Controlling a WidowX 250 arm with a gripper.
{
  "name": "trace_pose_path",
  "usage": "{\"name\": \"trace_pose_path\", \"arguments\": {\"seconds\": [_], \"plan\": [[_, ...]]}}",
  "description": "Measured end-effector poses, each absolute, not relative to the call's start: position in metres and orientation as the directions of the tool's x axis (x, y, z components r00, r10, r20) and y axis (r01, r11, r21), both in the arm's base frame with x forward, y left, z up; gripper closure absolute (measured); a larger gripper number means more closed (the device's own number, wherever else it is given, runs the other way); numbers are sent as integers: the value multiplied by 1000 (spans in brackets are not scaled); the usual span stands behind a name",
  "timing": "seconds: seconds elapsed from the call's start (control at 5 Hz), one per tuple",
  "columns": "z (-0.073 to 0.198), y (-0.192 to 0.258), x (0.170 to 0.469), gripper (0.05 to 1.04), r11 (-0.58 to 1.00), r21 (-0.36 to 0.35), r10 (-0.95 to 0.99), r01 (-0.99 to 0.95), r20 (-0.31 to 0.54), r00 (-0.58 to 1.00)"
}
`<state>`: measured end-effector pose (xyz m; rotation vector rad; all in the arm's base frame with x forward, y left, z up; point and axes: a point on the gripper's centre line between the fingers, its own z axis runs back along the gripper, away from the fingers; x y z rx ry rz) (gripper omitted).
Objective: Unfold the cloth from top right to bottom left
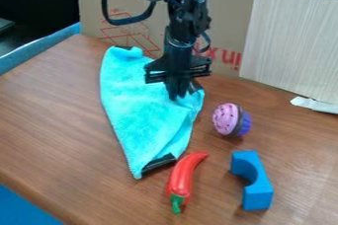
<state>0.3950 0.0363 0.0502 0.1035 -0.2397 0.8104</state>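
The black gripper point(177, 94) hangs down over the upper right part of the turquoise cloth point(142, 113), close to its right-hand corner. Whether it holds any fabric I cannot tell. The cloth lies folded on the wooden table, roughly a long triangle that narrows to a point at the bottom. Black patches show at its top edge, near its right corner beside the gripper, and along its lower right edge.
Right of the cloth sit a pink and purple toy cupcake point(228, 119) and a blue arch block point(253, 182). A red toy chili point(185, 177) lies just below the cloth's lower right edge. Cardboard point(228, 9) stands behind the table point(53, 115), with a white scrap point(316, 104) at right.
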Motion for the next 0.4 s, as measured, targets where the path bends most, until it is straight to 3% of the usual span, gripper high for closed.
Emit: {"name": "trace_pose_path", "arguments": {"seconds": [0.4], "plan": [[90,46,382,1030,699,-91,709,-710,218,670]]}}
